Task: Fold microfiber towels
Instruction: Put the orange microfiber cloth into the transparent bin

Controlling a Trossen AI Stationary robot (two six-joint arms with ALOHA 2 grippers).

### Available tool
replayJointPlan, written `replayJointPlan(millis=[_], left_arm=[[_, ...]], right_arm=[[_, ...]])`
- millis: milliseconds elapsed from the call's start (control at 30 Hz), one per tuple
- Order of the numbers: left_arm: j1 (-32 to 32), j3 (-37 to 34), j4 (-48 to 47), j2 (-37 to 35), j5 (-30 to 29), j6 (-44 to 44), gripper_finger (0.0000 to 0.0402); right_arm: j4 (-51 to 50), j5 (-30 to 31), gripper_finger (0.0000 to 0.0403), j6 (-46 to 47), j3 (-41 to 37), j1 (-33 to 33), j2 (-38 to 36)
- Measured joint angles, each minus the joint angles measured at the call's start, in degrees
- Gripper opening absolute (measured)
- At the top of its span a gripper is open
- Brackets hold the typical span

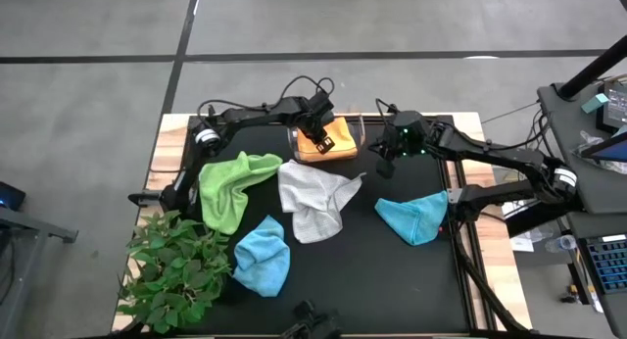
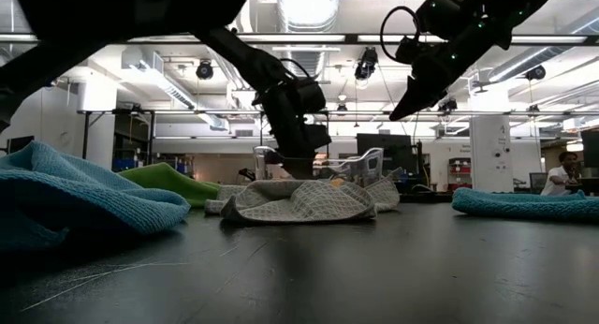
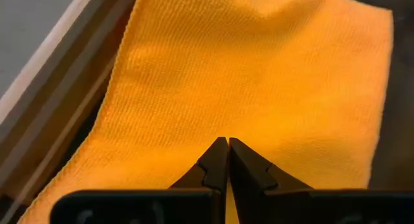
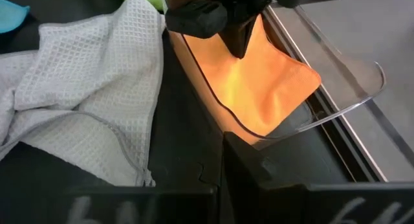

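High view: the yellow-orange towel point(image 1: 336, 139) is seen folded flat in the clear bin point(image 1: 359, 126) at the table's point(image 1: 392, 280) far edge. The lime green towel point(image 1: 233, 185), grey-white towel point(image 1: 312, 199), light blue towel point(image 1: 263, 257) and teal towel point(image 1: 414, 217) are found crumpled mid-table; four are judged outstanding.

Low view: the right gripper point(image 2: 404, 106) is raised clear, empty, fingers closed.

Left wrist view: the left gripper point(image 3: 227, 148), closed and empty, is held just over the orange cloth.

Right wrist view: the bin's contents are confirmed.

No legible text or labels, seemingly, in any view.
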Motion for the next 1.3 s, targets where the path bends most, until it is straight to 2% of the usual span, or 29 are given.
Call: replayJointPlan(millis=[600, 867, 1100, 1300], left_arm=[[-0.51, 1.35, -8.76, -0.52, -0.11, -2.44, 0.0000], [-1.03, 0.83, -9.08, -1.17, -0.20, -2.13, 0.0000], [-1.03, -0.22, -6.94, -1.17, -6.71, -2.50, 0.0000], [-1.38, 0.99, -3.86, -1.22, -7.62, -2.58, 0.0000]], right_arm=[[0.38, 0.02, 0.0009, 0.11, -0.02, 0.00, 0.00], [0.38, 0.02, 0.0009, 0.13, -0.02, 0.00, 0.00], [0.38, 0.02, 0.0009, 0.54, -0.07, 0.00, 0.00], [0.33, 0.02, 0.0009, 0.56, -0.34, 0.00, 0.00]])
